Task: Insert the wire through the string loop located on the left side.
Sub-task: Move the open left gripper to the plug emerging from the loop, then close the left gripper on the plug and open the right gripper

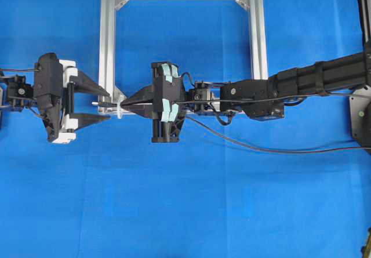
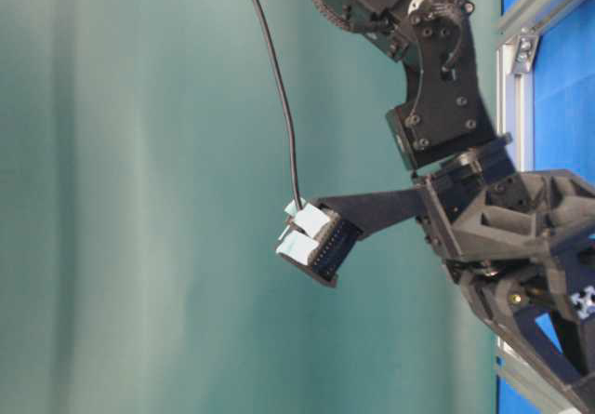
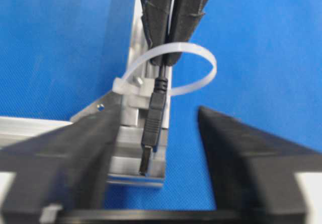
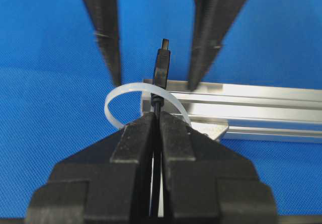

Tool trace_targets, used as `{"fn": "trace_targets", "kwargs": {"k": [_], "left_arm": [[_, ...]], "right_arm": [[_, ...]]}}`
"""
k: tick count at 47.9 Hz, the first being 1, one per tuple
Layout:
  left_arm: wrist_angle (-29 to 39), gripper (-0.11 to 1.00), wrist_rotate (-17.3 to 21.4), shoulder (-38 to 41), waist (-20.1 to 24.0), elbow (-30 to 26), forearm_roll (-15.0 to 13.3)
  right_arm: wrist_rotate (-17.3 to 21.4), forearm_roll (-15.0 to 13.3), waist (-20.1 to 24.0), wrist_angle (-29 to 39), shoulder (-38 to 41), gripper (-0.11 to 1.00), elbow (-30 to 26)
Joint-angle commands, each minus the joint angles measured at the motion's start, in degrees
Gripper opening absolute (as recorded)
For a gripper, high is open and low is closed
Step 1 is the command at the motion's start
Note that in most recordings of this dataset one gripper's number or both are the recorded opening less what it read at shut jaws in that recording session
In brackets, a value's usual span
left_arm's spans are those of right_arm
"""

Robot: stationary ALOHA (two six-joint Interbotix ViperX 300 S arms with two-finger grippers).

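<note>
The wire's plug (image 3: 152, 126) pokes through the white string loop (image 3: 204, 65) at the lower left corner of the aluminium frame (image 1: 108, 37). My right gripper (image 4: 156, 117) is shut on the wire just behind the loop (image 4: 116, 95), with the plug (image 4: 162, 63) sticking out beyond it. In the overhead view the right gripper (image 1: 125, 102) points left at the frame's corner. My left gripper (image 3: 160, 110) faces it, open, its two fingers standing either side of the plug without touching it. From above, the left gripper (image 1: 108, 105) straddles the silvery plug tip (image 1: 95, 103).
The rest of the wire (image 1: 261, 148) trails right across the blue cloth and off the edge. The frame's corner bracket (image 3: 98, 108) lies close to my left gripper's left finger. The right arm (image 1: 313, 81) stretches across the frame's lower rail.
</note>
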Motion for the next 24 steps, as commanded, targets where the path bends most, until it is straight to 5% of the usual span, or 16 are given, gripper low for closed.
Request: {"fn": "trace_targets", "kwargs": {"k": [1, 7, 24], "left_arm": [[-0.26, 0.4, 0.09, -0.26, -0.18, -0.97, 0.0], [-0.26, 0.09, 0.09, -0.26, -0.18, -0.79, -0.09], [0.0, 0.08, 0.09, -0.35, -0.18, -0.62, 0.0]], "right_arm": [[0.09, 0.0, -0.09, -0.26, -1.14, 0.0, -0.62], [0.09, 0.0, -0.09, -0.18, -1.14, 0.0, -0.62], [-0.09, -0.79, -0.09, 1.14, -1.23, 0.0, -0.62]]}}
